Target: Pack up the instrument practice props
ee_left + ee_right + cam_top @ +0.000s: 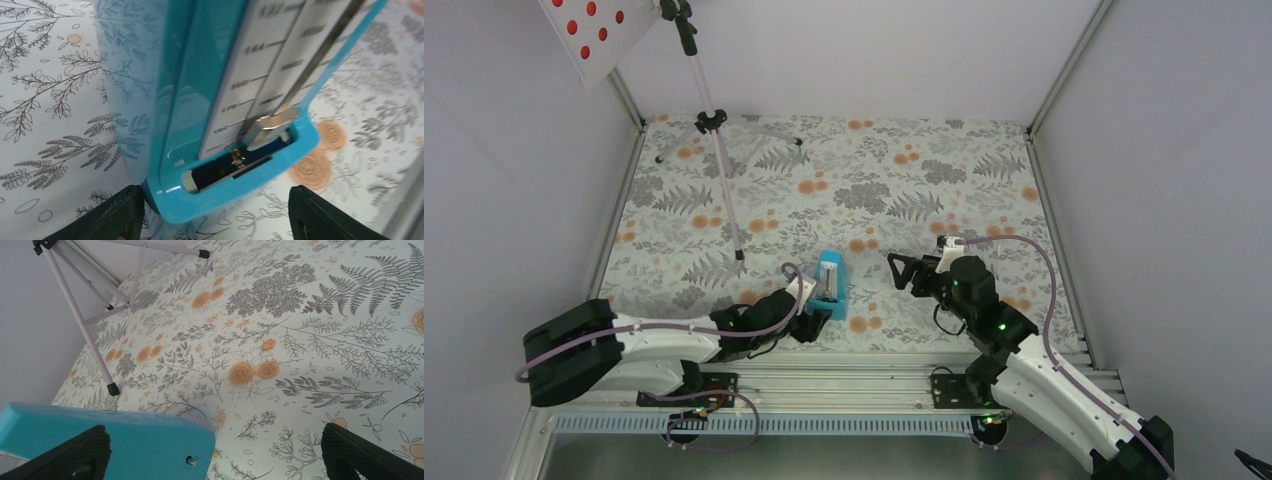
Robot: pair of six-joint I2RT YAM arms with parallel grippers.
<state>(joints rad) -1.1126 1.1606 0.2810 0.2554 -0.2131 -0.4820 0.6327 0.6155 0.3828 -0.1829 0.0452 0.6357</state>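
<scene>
Turquoise casing first: find the metronome (831, 278) on the floral table (944, 170), close to the near edge and about midway between the two arms, scale face turned up to the overhead camera. Log the left gripper (816, 318) right at its near end, jaws apart. See from the left wrist both black fingers (117, 215) set outside the base, one touching or all but touching a base corner, the other standing off the casing, nothing clamped. Read a white numbered scale (260, 75) and a metal pendulum rod (320, 55), its weight (270, 125) low on the face. Place the right gripper (902, 270) just right of the metronome, apart from it, spread wide and holding nothing; see from the right wrist the turquoise body beside one finger. Find the music stand (712, 120) well beyond, at the far left: silver tripod, feet on the table, mast rising to a pale desk (589, 30) marked with rows of red spots.
</scene>
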